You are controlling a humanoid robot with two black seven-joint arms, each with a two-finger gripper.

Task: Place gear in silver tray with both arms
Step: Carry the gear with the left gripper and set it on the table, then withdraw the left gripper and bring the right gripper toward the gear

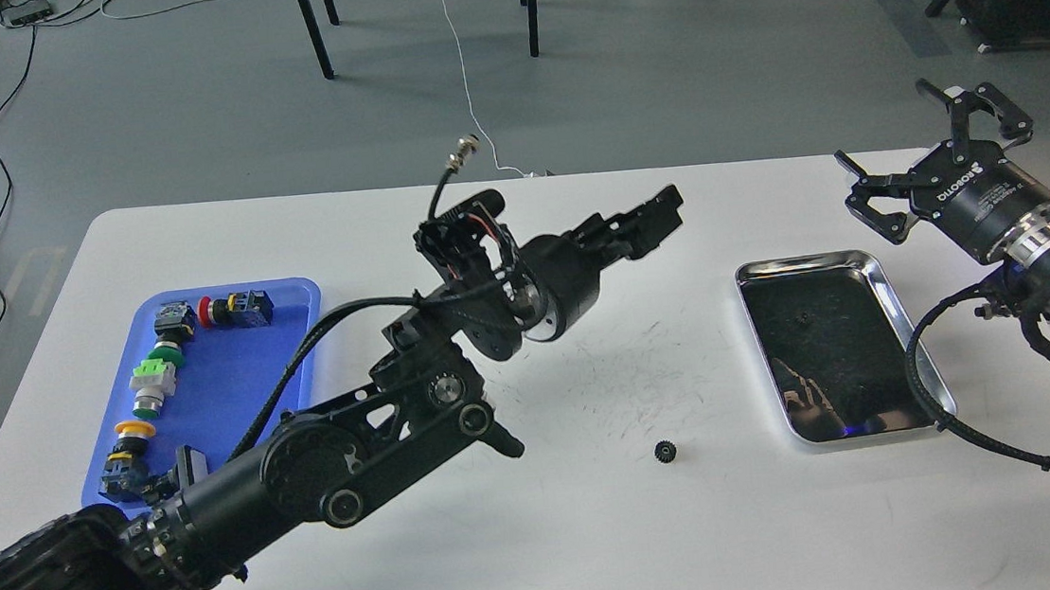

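Note:
A small black gear (664, 452) lies loose on the white table, left of the silver tray (915, 337). The tray has a dark mirror bottom with a tiny dark speck (804, 316) on it. My left arm is raised over the table's middle. Its gripper (658, 207) is high above the gear, points right toward the tray, holds nothing, and its fingers look spread. My right gripper (929, 150) is open and empty, hovering just beyond the tray's far right corner.
A blue plastic tray (252, 433) with several push-button switches sits at the left. A cable with a metal plug (463, 151) sticks up from my left wrist. My right arm's black cable (933, 392) loops over the silver tray's right rim.

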